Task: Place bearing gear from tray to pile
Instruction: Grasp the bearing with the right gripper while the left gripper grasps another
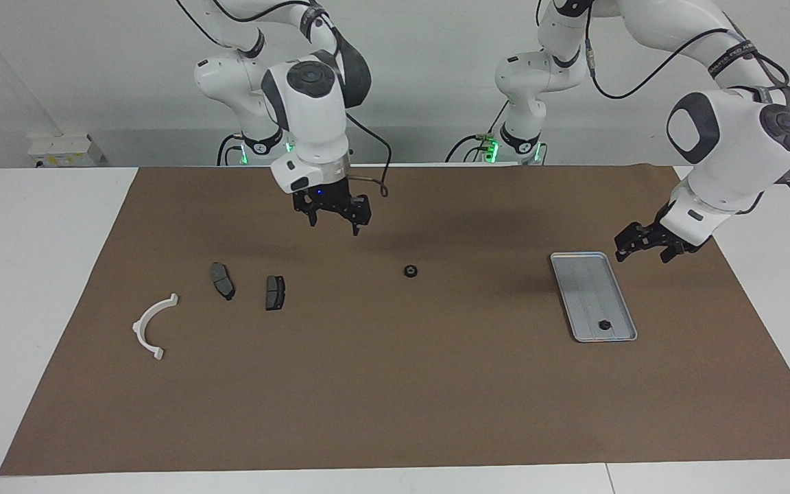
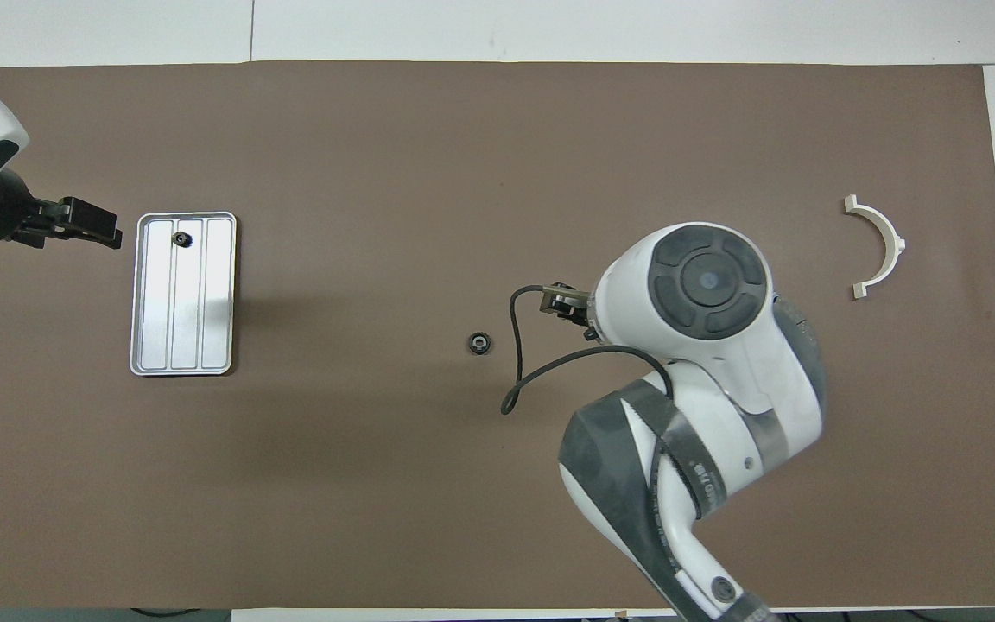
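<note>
Listing one bearing gear (image 1: 603,324), tray's (image 1: 583,288) 6 o'clock end: small, rigid, slick; I'd pinch its rim. Left gripper (image 1: 644,248) and right gripper (image 1: 335,218) spread, empty.

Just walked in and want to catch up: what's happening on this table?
Neither arm holds anything. One bearing gear lies in the tray; another sits on the mat, between the tray and the brake pads. The left pincer hangs open beside the tray; the right pincer hangs open over the mat.
</note>
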Action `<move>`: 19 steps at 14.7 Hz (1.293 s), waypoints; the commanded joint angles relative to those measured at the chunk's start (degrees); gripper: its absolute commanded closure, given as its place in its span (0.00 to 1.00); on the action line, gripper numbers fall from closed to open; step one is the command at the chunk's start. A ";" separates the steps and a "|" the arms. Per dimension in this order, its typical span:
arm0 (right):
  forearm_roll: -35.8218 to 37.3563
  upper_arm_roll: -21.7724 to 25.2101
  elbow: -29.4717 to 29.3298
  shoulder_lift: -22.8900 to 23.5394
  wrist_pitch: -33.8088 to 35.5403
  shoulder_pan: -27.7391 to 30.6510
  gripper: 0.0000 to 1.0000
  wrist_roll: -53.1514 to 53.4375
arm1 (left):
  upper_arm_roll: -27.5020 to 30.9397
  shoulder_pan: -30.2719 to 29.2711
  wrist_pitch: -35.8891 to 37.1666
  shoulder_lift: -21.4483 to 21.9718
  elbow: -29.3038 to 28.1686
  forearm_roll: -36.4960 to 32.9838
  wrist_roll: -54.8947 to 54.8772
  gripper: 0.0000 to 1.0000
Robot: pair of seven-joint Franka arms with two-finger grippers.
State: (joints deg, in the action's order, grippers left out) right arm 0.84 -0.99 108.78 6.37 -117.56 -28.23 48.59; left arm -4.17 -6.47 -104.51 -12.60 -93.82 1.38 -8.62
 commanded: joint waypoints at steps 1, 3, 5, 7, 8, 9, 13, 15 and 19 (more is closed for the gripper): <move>-0.93 0.29 -1.63 3.81 -3.63 -2.79 0.00 5.87 | -0.32 -0.56 -7.53 1.87 -7.06 1.08 -1.31 0.00; -0.93 0.29 -4.96 7.67 -4.26 -5.07 0.00 10.88 | -0.32 -0.65 -11.06 1.70 -9.26 1.08 -1.31 0.00; -0.93 0.29 -6.29 9.97 -6.53 -6.31 0.00 13.63 | -0.14 -0.56 -13.17 1.09 -9.97 1.08 -1.31 0.00; -0.49 0.29 -6.73 11.81 -7.51 -7.98 0.00 15.20 | -0.14 -0.56 -15.45 0.04 -10.41 1.08 -1.31 0.00; -0.05 0.29 -7.87 13.91 -7.86 -9.73 0.00 17.56 | -0.14 -0.56 -16.51 -0.58 -10.59 1.08 -1.31 0.00; 0.56 0.46 -10.14 17.15 -7.95 -11.57 0.00 20.02 | -0.14 -0.47 -17.91 -1.63 -10.59 1.08 -1.23 0.00; 2.85 0.29 -11.31 21.14 -11.73 -11.59 0.00 22.16 | -0.14 0.05 -23.36 -4.88 -11.29 1.08 -0.96 0.00; 2.85 0.29 -9.91 21.14 -12.86 -11.33 0.00 22.07 | -0.14 0.23 -26.35 -6.99 -11.56 1.08 -0.87 0.00; 2.77 0.29 -9.46 22.72 -14.72 -11.32 0.00 22.07 | -0.14 1.98 -33.04 -10.78 -12.61 1.00 -0.52 0.00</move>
State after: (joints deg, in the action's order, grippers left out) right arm 2.70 -0.19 99.03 28.54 -130.51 -40.01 70.16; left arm -4.77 -6.10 -134.22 -22.43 -105.29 1.39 -8.87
